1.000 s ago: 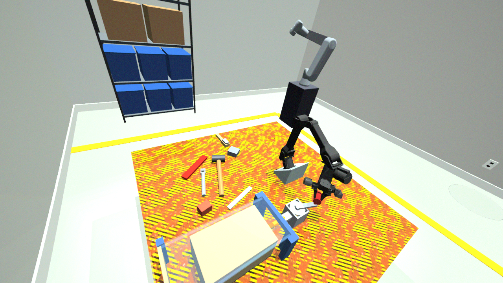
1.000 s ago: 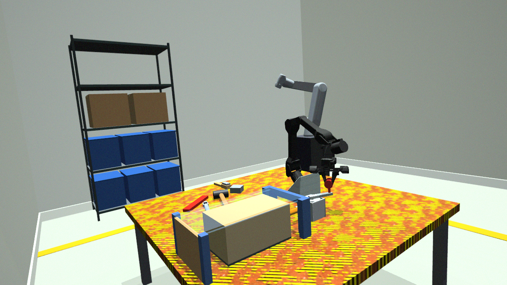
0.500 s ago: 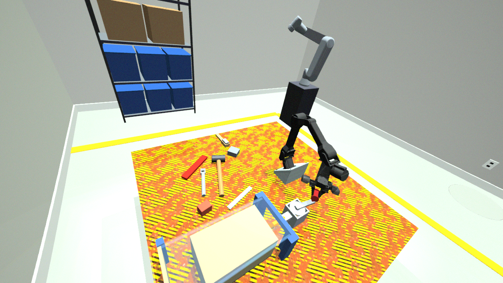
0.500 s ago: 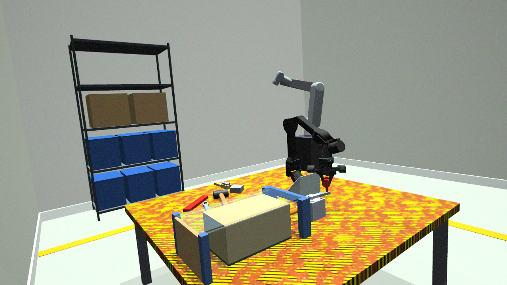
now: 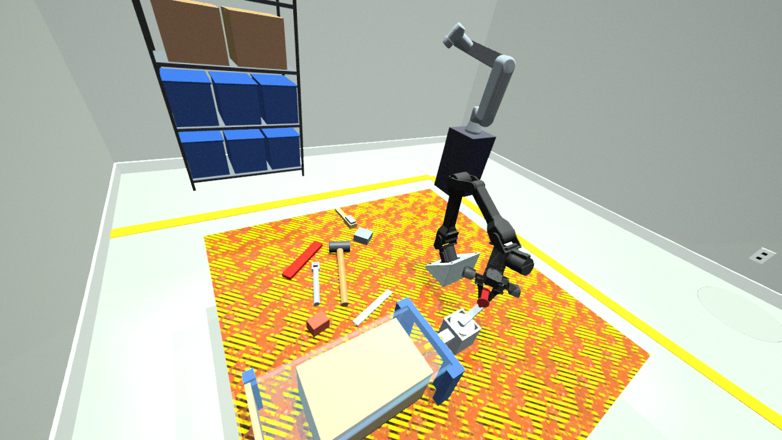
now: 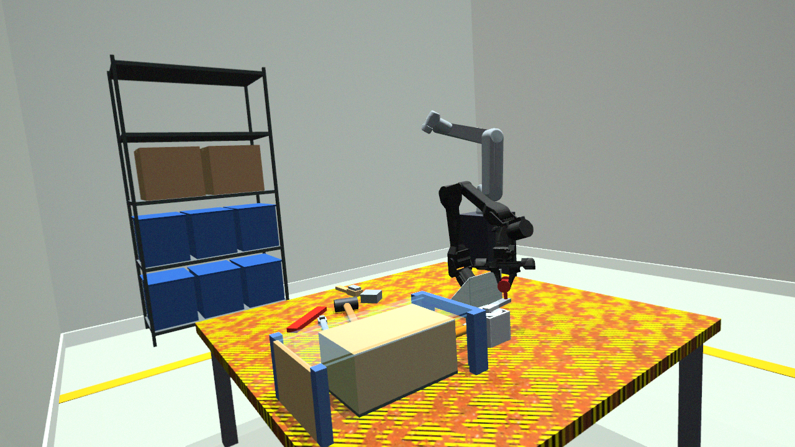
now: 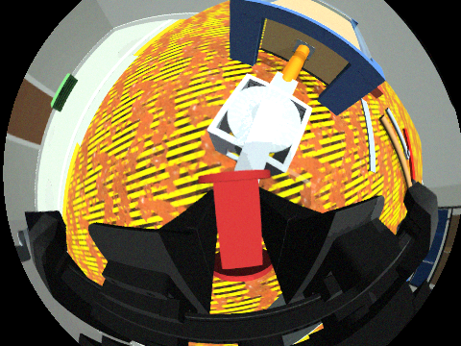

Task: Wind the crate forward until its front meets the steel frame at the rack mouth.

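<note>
My gripper is shut on the red grip of the winch handle. The handle's pale crank arm runs from the grip to the top of the winch; its key end is hidden. An orange strap links winch and crate. The tan crate sits flat inside the clear-panelled cubby, behind the blue frame at its mouth. In the wrist view a gap shows between crate front and frame, but its size is unclear.
A grey angled plate stands beside the arm's base. A mallet, a wrench, a red bar, a pale strip, a red block, a grey block and a brush lie on the bench.
</note>
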